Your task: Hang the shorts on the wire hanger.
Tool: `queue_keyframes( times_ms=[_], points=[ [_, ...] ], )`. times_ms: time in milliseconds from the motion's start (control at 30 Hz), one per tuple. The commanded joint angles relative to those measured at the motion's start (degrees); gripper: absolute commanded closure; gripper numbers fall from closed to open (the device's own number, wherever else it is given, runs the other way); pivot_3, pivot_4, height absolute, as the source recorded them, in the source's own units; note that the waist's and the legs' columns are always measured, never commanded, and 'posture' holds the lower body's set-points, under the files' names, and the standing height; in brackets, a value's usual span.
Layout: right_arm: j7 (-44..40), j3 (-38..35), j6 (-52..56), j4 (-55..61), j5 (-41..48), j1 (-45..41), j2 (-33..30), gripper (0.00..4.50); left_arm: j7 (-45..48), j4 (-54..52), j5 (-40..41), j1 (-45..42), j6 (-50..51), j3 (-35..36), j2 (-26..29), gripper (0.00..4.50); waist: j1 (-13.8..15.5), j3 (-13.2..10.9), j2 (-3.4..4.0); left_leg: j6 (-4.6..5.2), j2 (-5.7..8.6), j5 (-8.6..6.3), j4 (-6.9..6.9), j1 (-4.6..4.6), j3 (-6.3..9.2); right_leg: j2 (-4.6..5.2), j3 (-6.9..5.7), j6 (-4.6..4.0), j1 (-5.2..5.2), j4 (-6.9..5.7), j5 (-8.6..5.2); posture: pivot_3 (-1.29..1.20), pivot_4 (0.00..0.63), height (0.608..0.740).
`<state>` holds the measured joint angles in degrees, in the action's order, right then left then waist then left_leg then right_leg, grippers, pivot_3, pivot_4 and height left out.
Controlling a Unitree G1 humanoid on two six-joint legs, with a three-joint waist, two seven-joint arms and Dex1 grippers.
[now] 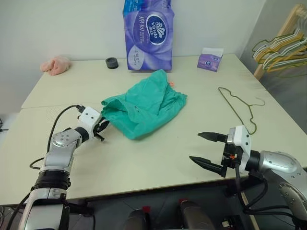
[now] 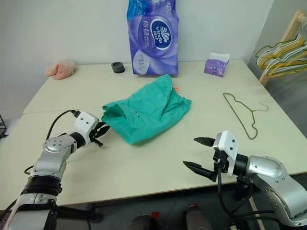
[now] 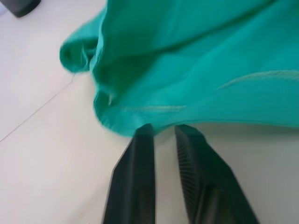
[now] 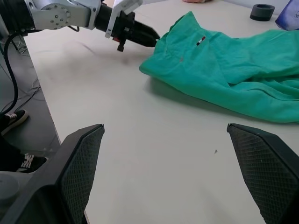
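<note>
The teal-green shorts (image 1: 144, 108) lie crumpled on the middle of the cream table, one corner reaching toward the back. The thin dark wire hanger (image 1: 240, 108) lies flat on the table to their right, apart from them. My left gripper (image 1: 103, 127) points at the shorts' left edge. In the left wrist view its fingers (image 3: 140, 154) stand a narrow gap apart with bare table between them, and the tips just reach the hem (image 3: 135, 126). My right gripper (image 1: 194, 146) hovers wide open near the table's front right, holding nothing, well short of the shorts (image 4: 233, 70).
At the back stand a purple tissue pack (image 1: 148, 36), a small purple tissue box (image 1: 210, 60), a roll of black tape and a pink cloth lump (image 1: 56, 64). A wooden rack of hangers (image 1: 280, 48) stands beyond the table's right edge.
</note>
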<state>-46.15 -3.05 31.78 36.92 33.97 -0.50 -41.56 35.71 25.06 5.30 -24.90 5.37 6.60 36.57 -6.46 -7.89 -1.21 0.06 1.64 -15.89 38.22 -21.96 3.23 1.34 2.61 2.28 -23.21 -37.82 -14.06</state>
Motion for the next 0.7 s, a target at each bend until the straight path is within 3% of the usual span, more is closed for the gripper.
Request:
queue_keyframes(
  times_ms=[33,167,267,367,467,700],
  points=[
    [-0.73,-0.08,-0.33,0.94,0.51,-0.22,-0.53,0.00,-3.32,-4.53,7.08,-2.31,-2.16,8.52,-1.52,2.29,0.06,0.00,0.00,0.00,-0.02,0.00,0.00,0.00,0.02,-0.01,-0.02,-0.01,0.00,0.00,0.00,-0.22,0.132,0.740],
    [-0.94,0.09,-0.56,1.00,0.28,0.35,-0.58,0.00,2.55,-17.53,20.36,-1.90,7.69,10.57,-4.64,1.02,0.05,0.00,-0.02,-0.01,-0.04,0.01,0.01,-0.01,0.00,-0.01,-0.01,-0.04,-0.01,-0.03,0.03,-0.22,0.130,0.740],
    [-0.89,0.70,-0.48,1.15,0.17,0.42,-0.45,0.00,12.39,-25.75,28.30,0.39,21.30,6.69,0.16,0.08,-0.10,0.00,-0.01,-0.02,-0.01,0.01,0.03,0.00,-0.02,-0.03,-0.02,-0.04,0.02,-0.05,0.03,-0.22,0.130,0.740],
    [-0.92,1.12,-0.68,1.08,0.01,0.50,-0.47,0.00,16.34,-28.06,25.17,0.01,22.65,1.96,4.41,0.04,-0.36,-0.02,0.02,-0.01,-0.01,0.01,-0.01,0.08,-0.09,-0.12,-0.07,-0.02,0.01,-0.10,-0.02,-0.22,0.127,0.740],
    [-0.78,1.36,-0.74,0.95,-0.14,0.33,-0.38,0.00,14.77,-26.27,17.85,-2.93,20.93,-4.59,4.74,0.04,-0.31,-0.02,0.02,-0.01,-0.04,0.01,-0.01,0.13,-0.09,-0.20,-0.06,0.14,0.02,-0.11,-0.18,-0.22,0.126,0.740],
    [-0.62,2.62,-0.53,1.54,-0.14,-0.75,0.16,0.00,14.21,-15.79,5.56,-9.54,17.98,-20.36,-4.70,0.04,0.11,-0.02,0.00,-0.01,0.04,0.02,0.09,0.07,-0.15,-0.19,0.00,0.13,0.05,-0.07,-0.16,-0.23,0.127,0.740]
  ],
)
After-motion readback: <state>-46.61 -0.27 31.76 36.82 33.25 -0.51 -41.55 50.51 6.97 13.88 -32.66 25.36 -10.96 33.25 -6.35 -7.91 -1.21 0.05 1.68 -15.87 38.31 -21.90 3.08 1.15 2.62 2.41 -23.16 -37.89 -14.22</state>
